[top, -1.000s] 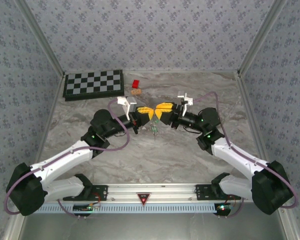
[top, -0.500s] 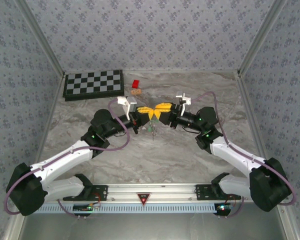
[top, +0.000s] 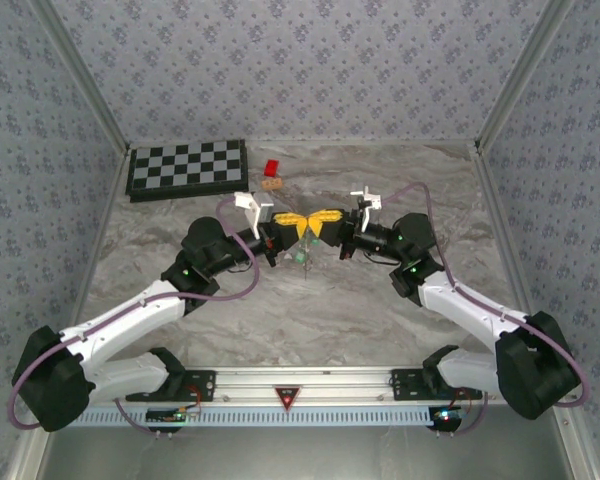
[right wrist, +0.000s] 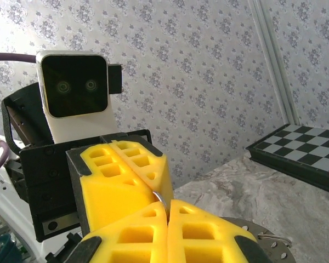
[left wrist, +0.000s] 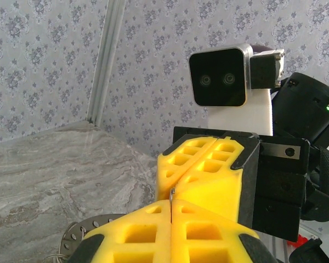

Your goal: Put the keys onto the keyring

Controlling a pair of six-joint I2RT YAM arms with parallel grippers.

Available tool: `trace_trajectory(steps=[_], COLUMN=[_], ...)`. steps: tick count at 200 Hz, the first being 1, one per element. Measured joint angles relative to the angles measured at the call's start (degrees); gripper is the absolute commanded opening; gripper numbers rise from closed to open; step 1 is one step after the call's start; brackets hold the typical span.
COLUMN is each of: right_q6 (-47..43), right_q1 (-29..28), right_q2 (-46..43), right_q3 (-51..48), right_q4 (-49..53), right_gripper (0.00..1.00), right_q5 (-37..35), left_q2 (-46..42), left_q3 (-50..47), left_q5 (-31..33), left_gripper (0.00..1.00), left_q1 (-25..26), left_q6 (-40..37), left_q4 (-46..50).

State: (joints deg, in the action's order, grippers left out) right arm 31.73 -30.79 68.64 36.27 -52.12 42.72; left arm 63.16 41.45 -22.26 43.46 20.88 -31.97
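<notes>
keyring (left wrist: 79, 236) showing grey, flat, hole-rimmed, below my tips | my left gripper (left wrist: 171, 211) and right gripper (right wrist: 168, 213) touching tip to tip, both clamping a thin silver wire (right wrist: 160, 198)

Grey marbled tabletop (top: 380, 320), chessboard (top: 187, 168) flat in the far left corner (checkered face up), small red block (top: 271, 168) just right of it by the far edge, tan piece (top: 272, 184) just beside the block, nearer side.

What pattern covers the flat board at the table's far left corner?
Black-and-white checks on the board; clearest in the top external view.
</notes>
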Motion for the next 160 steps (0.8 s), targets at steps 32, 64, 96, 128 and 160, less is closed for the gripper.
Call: trace_trajectory(steps=[32, 64, 96, 128, 160], right_q6=[0.0, -2.2, -9.2, -19.0, -28.7], right_q1=[0.5, 1.6, 4.3, 4.7, 4.0], right_q2=[0.0, -1.8, -4.9, -6.4, -6.6], right_q3=[0.0, 0.0, 1.6, 6.5, 11.6], right_q4=[0.2, 4.8, 17.5, 32.6, 45.5], right_gripper=[0.0, 0.0, 0.0, 0.0, 0.0], right_q5=[0.7, 1.8, 1.2, 0.5, -0.6], left_q2=[0.0, -0.1, -1.7, -3.3, -3.5], left_q3=[0.2, 0.8, 2.7, 3.9, 4.0], left_q5=[0.0, -0.2, 0.0, 0.0, -1.0], left_gripper=[0.06, 0.14, 0.21, 0.22, 0.22], left_q1=[0.0, -0.4, -2.3, -2.6, -3.2], left_q6=[-0.1, -1.2, -3.5, -6.5, -9.0], left_q4=[0.7, 3.6, 9.3, 14.5, 18.9])
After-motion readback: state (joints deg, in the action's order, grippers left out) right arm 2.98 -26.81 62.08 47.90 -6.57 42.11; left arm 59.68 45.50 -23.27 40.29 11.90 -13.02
